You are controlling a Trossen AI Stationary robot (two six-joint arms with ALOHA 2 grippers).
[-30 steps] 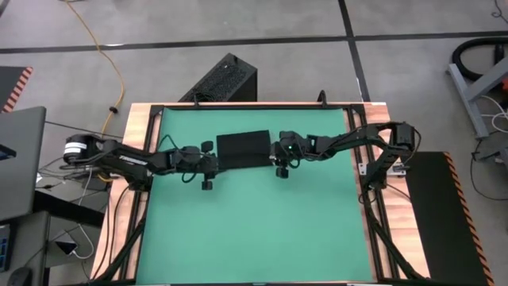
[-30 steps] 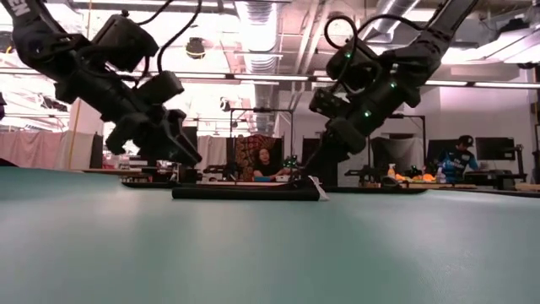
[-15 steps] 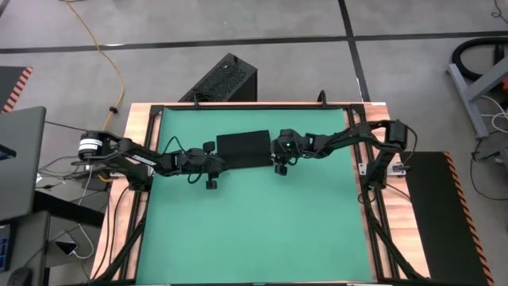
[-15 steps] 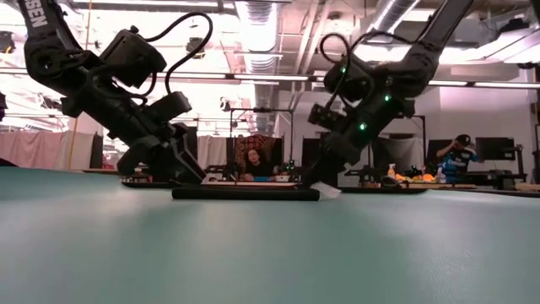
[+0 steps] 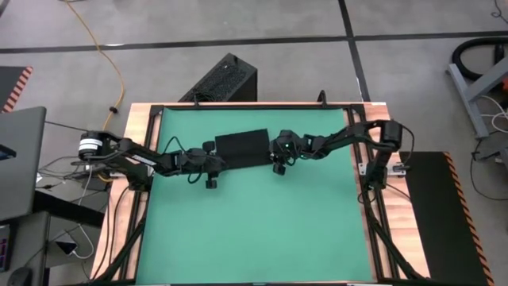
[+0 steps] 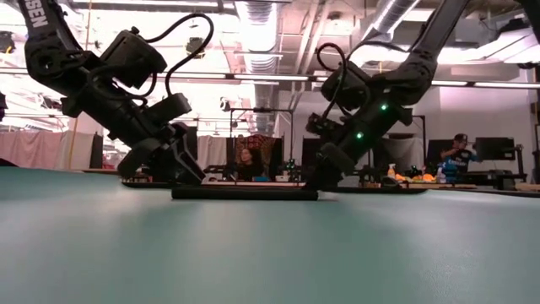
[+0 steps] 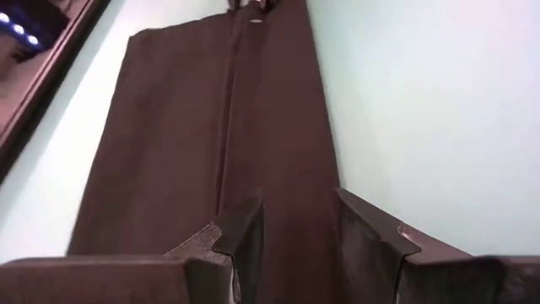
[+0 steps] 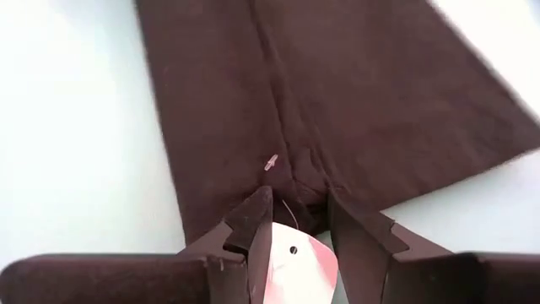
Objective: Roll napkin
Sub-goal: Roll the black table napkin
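Descent is completed: both arms are now lowered to the ends of the folded napkin [image 5: 242,148] lying flat at the desk [image 5: 262,230] far-centre. The left gripper [image 7: 295,224] and right gripper [image 8: 295,221] are set with fingers narrowly parted astride the cloth's edges, the white tag [image 8: 291,262] lying between the right ones. Nothing is rolled yet; pinching is judged next.

The napkin [image 5: 242,149] is lying flat on the far half of the green table as a folded black rectangle, its long side running left to right. A fold line is running along its length, and a small white tag [image 8: 291,260] is showing at its right short edge.
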